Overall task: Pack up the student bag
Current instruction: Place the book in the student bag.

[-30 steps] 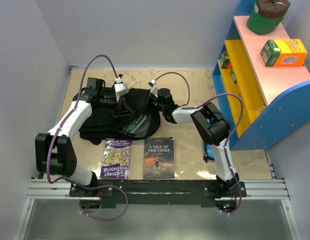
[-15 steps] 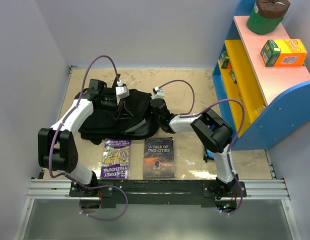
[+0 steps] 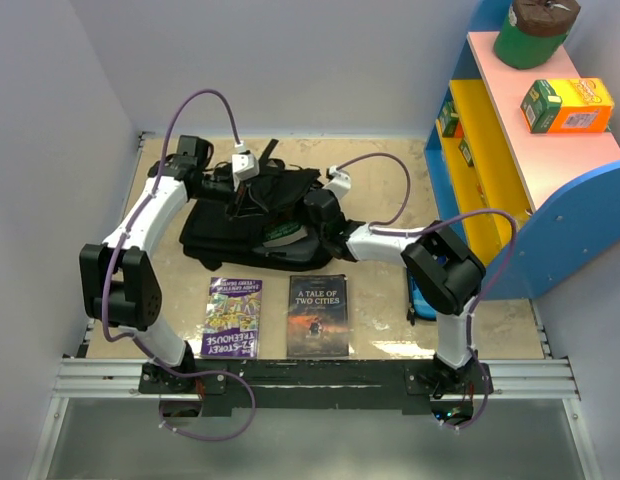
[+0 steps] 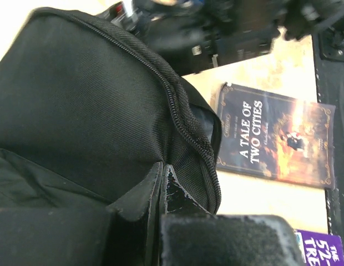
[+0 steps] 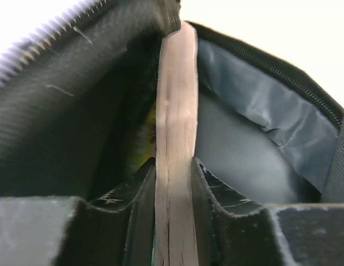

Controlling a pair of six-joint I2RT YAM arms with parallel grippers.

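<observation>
The black student bag [image 3: 225, 228] lies at the back of the table, its mouth facing right. My left gripper [image 3: 240, 192] is shut on a fold of the bag's fabric beside the zipper [image 4: 183, 111], holding the opening up. My right gripper [image 3: 308, 215] is partly open around a book with a green cover [image 3: 285, 236], which sits partly inside the bag's mouth. In the right wrist view the book's pale page edge [image 5: 173, 127] stands between the jaws, with black fabric on the left and the bag's grey lining [image 5: 255, 138] on the right.
Two books lie in front of the bag: a purple Treehouse book [image 3: 233, 317] and "A Tale of Two Cities" [image 3: 318, 315], also in the left wrist view [image 4: 274, 144]. A small blue pencil case [image 3: 418, 300] lies by the right arm. A blue, yellow and pink shelf unit [image 3: 530, 160] stands at the right.
Both grippers moved toward the back of the table and the bag shifted back and rose with them. The green book's cover shows again in the bag's mouth.
</observation>
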